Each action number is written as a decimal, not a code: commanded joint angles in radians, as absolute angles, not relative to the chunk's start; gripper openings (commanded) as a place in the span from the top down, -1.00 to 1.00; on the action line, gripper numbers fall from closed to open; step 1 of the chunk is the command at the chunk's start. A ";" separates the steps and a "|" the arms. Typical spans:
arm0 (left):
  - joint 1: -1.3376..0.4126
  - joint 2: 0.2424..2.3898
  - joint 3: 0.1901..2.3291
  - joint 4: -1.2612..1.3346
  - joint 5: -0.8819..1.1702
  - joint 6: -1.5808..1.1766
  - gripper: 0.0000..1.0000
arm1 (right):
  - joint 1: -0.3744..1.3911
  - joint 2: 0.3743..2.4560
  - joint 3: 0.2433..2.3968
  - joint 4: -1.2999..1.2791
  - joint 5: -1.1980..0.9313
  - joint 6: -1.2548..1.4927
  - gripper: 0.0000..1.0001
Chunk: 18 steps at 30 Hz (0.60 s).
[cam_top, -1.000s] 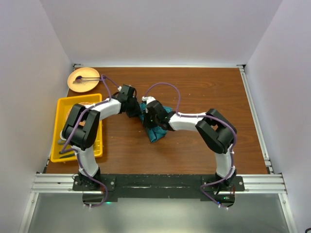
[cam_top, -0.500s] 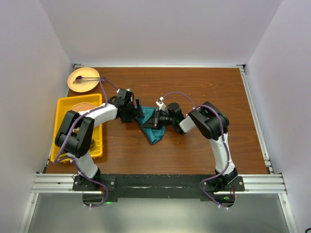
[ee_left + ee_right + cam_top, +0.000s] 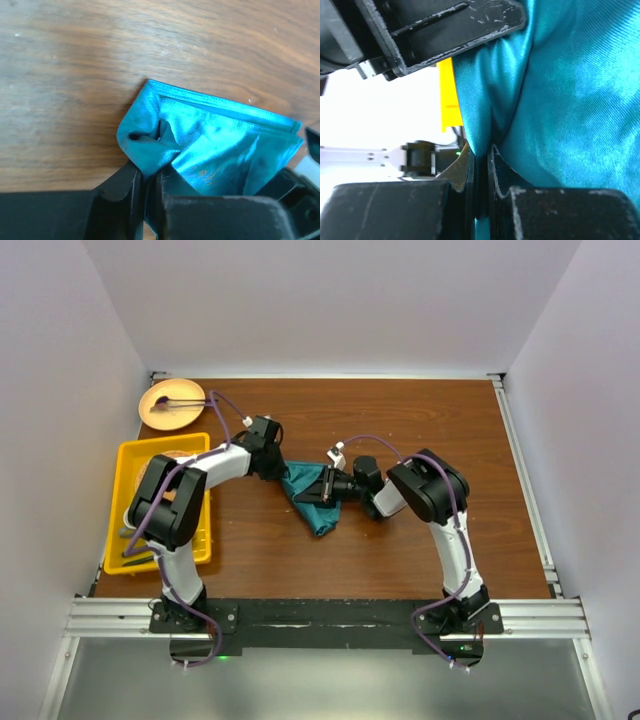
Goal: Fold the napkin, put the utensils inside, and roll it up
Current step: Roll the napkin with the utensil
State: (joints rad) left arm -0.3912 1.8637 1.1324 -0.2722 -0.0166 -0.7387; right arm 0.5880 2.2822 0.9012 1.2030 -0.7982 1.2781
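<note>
Where the napkin [image 3: 312,506] lies: mid-worktop [image 3: 430,420], bunched into a rough wedge between the two claws, not spread flat. Whether any of it hangs over the edge of the wood cannot be told.
Left claw [image 3: 284,471]: clamped on a puckered corner at the cloth's far-left end. The wrist view shows fabric squeezed between the fingers [image 3: 125,185].
Right claw [image 3: 320,489]: fingers together on a pleat at the cloth's left edge, with teal running down into the slit between them.
Key relation: the two grips sit near each other, the left one up and to the left of the right. The cloth held between them runs mostly back to front on the worktop, and a loose tail trails toward the near edge.
Nearer arm: neither, since both already hold the cloth.
Left arm pose: elbow folded above the yellow tray [image 3: 128,495], forearm reaching right.
Right arm pose: elbow raised, forearm low and pointing left, wrist rolled so its camera looks sideways past the cloth.
Likely step: letting go of the cloth, probably to grip it afresh for the fold.
Risk: the left pinch is small and could slip off the corner.
Utensils: none seen on the cloth.
</note>
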 commanded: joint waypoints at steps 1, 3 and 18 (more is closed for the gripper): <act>-0.396 1.931 1.081 -0.318 -0.060 -0.721 1.00 | 0.601 2.175 0.922 0.671 -0.743 0.955 0.94; -0.396 1.937 1.080 -0.319 -0.040 -0.709 1.00 | 0.615 2.132 0.992 0.457 -0.672 0.739 0.71; -0.431 1.956 1.112 -0.360 -0.026 -0.683 1.00 | 0.874 1.994 1.356 -0.294 0.041 0.276 -0.45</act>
State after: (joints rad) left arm -0.4095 1.8763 1.1408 -0.2428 -0.0265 -0.7097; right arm 0.8398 1.9728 1.2812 -0.1200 -0.1604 0.3706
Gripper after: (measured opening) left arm 0.106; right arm 0.711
